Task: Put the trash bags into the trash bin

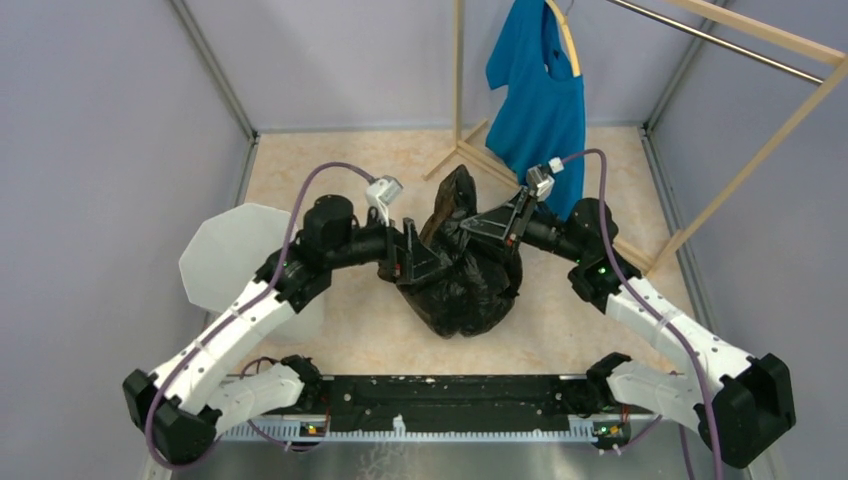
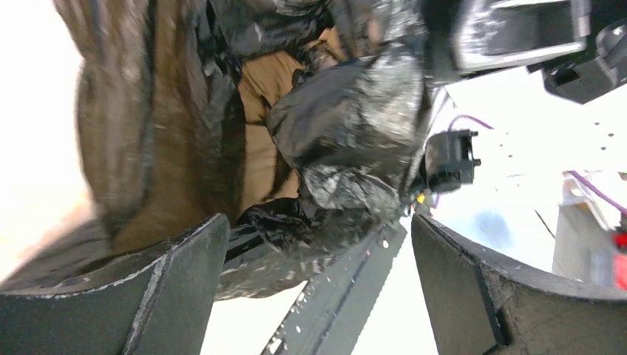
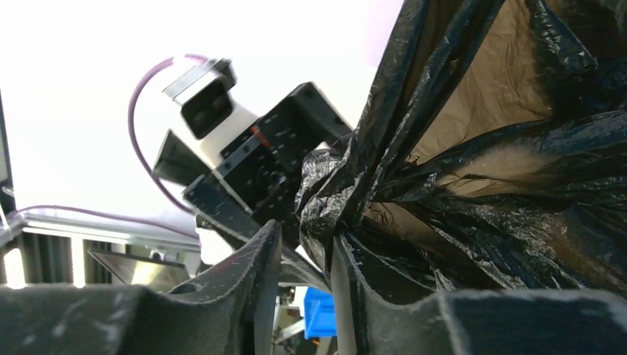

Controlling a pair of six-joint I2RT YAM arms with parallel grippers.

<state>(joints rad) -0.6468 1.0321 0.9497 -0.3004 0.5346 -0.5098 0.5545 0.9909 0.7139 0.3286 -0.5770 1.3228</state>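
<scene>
Glossy, crinkled plastic trash bag [image 1: 465, 290]; smooth translucent plastic bin [image 1: 222, 258].

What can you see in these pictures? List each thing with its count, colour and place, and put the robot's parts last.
trash bag: one, black, crinkled, middle of the table between the two grippers
bin: one, white, left side of the table
T-shirt: one, blue, hanging on the rack at the back
rack: one, pale wood, back right
table: one, beige top
left gripper: one, black, open, right at the bag
right gripper: one, black, closing on a fold of the bag
</scene>
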